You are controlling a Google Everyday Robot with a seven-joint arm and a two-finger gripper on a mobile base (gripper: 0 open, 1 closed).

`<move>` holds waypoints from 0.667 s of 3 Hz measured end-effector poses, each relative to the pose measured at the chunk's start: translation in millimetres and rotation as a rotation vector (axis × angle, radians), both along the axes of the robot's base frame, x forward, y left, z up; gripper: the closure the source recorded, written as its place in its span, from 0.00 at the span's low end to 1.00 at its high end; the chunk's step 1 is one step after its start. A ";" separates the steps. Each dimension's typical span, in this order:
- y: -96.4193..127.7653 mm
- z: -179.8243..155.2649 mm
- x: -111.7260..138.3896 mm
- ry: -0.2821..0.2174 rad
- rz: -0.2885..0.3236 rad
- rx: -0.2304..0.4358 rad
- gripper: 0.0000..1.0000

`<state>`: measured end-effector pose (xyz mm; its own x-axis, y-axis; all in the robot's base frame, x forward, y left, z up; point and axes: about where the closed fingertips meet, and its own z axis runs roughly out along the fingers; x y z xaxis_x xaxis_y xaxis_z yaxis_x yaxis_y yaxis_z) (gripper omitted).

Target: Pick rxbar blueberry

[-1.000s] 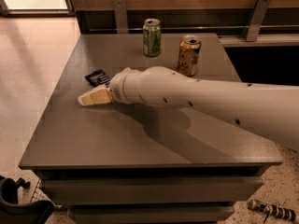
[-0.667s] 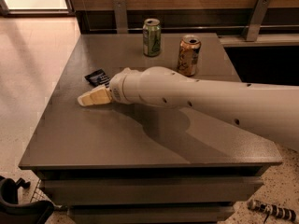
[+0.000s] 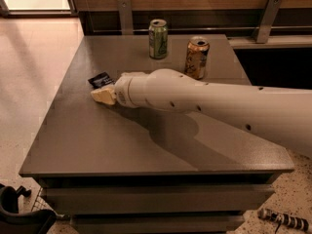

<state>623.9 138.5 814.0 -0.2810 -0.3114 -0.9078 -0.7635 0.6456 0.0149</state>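
We see gripper [image 3: 103,95] low over grey worktop [image 3: 97,145], just beside the rxbar blueberry [image 3: 101,79]; its jaws have been closing, but how far open they are now we cannot tell.

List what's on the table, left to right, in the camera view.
Order: snack bar → green can → gold can. The claw sits just in front of the snack bar at about the same left-right position, so it gets no clear place in the order.

near edge of rxbar blueberry [image 3: 100,79] behind gripper [image 3: 102,96], left on table [image 3: 92,145]
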 end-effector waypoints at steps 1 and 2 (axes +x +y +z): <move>1.5 1.5 -0.8 -0.002 0.002 0.000 0.62; 3.1 3.1 -1.7 -0.005 0.005 0.000 0.87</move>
<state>622.2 141.7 817.1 -0.2749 -0.3127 -0.9092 -0.7670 0.6415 0.0113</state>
